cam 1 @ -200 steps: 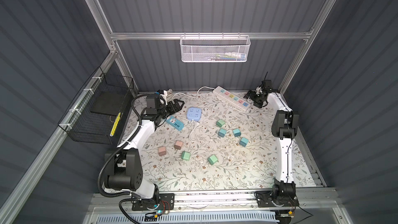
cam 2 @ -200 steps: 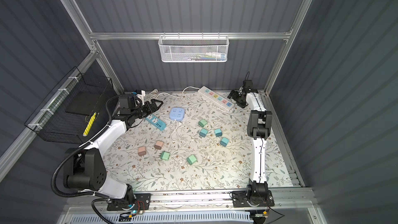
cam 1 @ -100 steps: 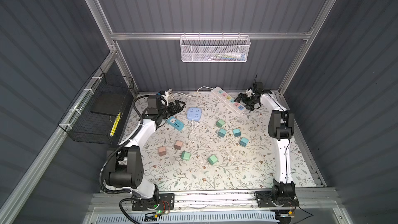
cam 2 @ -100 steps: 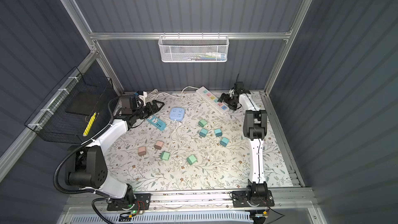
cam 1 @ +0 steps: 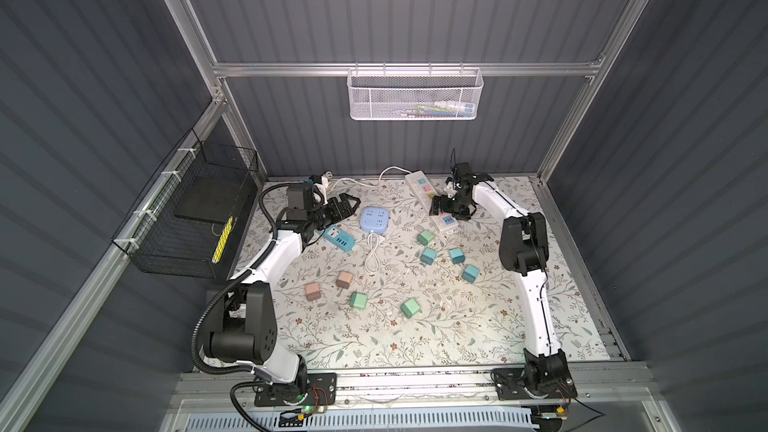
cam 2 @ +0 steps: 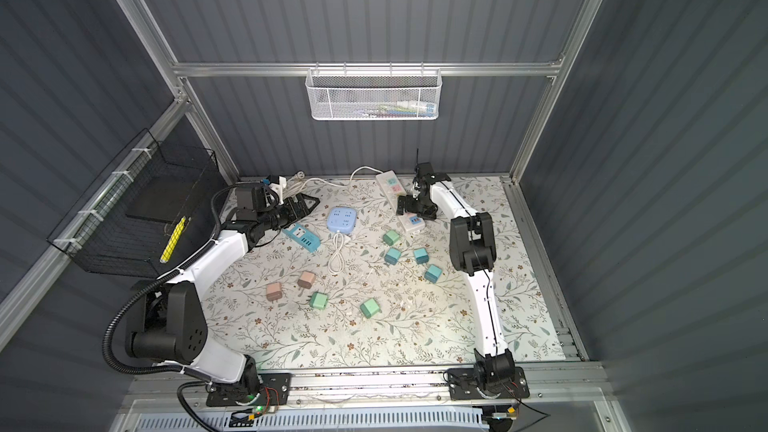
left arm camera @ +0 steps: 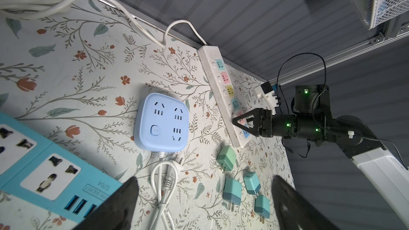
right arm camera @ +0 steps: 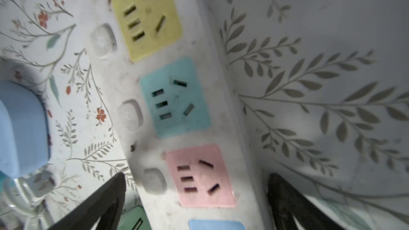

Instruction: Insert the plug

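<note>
Several small plugs lie loose on the floral mat: a green plug (cam 1: pixel 425 238), teal plugs (cam 1: pixel 427 256) (left arm camera: pixel 232 191) and pink plugs (cam 1: pixel 344 279). None is held. My right gripper (cam 1: pixel 436 206) (right arm camera: pixel 197 175) is open, low over the white power strip (cam 1: pixel 419 179) (right arm camera: pixel 217 129). Its fingers (right arm camera: pixel 104 198) straddle the strip at the pink socket (right arm camera: pixel 200 175). My left gripper (cam 1: pixel 352 204) (left arm camera: pixel 204 180) is open and empty at the back left, above the mat and beside the blue square socket block (cam 1: pixel 375 218) (left arm camera: pixel 162 122).
A teal power strip (cam 1: pixel 340 238) lies below my left wrist. The blue block's coiled white cord (cam 1: pixel 374 253) runs toward the middle. More plugs, green (cam 1: pixel 358 300) (cam 1: pixel 410 308), sit toward the front. A black wire basket (cam 1: pixel 187 209) hangs left and a white mesh basket (cam 1: pixel 415 95) hangs on the back wall.
My right gripper has swept from the back right corner leftward and forward onto the white strip, whose near end has swung toward the front. My left gripper has barely moved.
</note>
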